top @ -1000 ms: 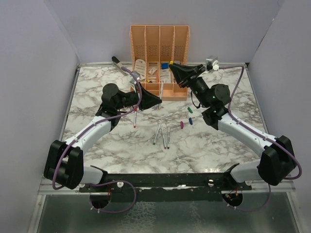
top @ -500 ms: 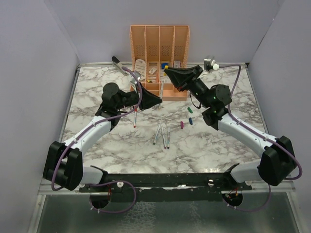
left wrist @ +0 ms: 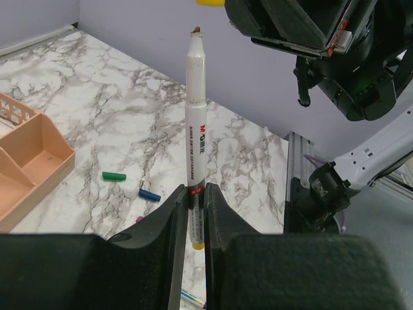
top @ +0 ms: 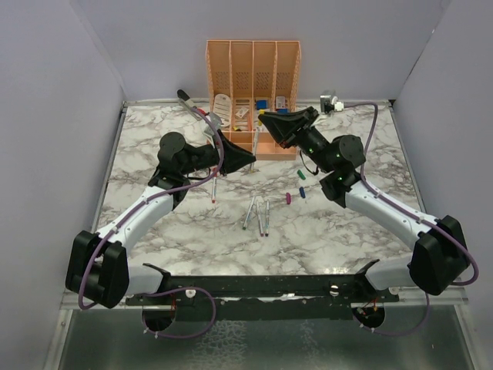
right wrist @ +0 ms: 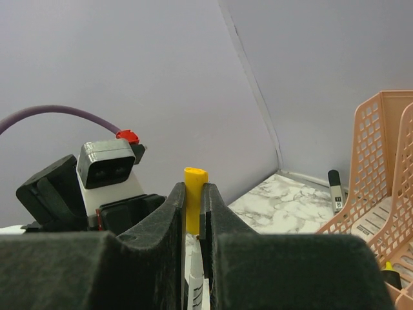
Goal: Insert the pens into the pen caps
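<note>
L gripper clamped on pen, held mid-air, tip twd yellow cap, close but apart. R gripper pinched tight on that cap, just near of organiser. Spare pens lie mid-table; green cap, blue cap, purple cap to their right.
</note>
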Robot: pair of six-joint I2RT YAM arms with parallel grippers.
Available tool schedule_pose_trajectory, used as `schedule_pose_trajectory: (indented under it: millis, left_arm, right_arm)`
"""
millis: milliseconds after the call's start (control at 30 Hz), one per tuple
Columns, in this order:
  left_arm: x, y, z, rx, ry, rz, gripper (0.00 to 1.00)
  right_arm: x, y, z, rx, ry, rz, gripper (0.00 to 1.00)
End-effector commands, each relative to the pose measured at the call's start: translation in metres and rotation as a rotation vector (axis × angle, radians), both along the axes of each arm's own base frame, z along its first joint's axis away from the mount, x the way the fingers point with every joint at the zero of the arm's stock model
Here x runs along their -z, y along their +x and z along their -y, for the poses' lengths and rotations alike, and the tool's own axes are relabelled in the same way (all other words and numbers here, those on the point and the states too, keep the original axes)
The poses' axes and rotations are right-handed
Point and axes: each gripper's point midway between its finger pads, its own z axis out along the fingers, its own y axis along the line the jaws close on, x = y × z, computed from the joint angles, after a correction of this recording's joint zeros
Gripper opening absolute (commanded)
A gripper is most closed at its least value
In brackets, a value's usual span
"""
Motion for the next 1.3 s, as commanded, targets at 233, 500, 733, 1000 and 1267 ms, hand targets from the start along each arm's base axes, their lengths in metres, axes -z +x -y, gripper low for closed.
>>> schedule_pose_trajectory:
  millis: [233, 500, 733, 1000, 1267]
  left_arm:
    - [-0.006, 0.000, -0.001, -0.016, -0.006, 0.045, 0.00]
    - [-0.008, 0.001, -0.003, -0.032, -0.008, 0.052, 0.00]
    - [-0.012, 0.001, -0.004, -0.039, -0.012, 0.069, 0.00]
    - [-0.015, -0.002, -0.003, -0.025, -0.016, 0.085, 0.00]
    - [-0.017, -0.003, -0.003, -0.017, -0.015, 0.097, 0.00]
  right_arm:
    - [0.009, -0.002, -0.008, -0.056, 0.006, -0.027, 0.01]
    - [0.013, -0.003, -0.009, -0.063, 0.001, -0.039, 0.01]
    - [0.017, -0.003, -0.008, -0.054, -0.017, -0.044, 0.01]
    - [0.023, 0.000, -0.009, -0.051, -0.025, -0.042, 0.01]
    - [0.032, 0.007, -0.012, -0.045, -0.011, -0.038, 0.01]
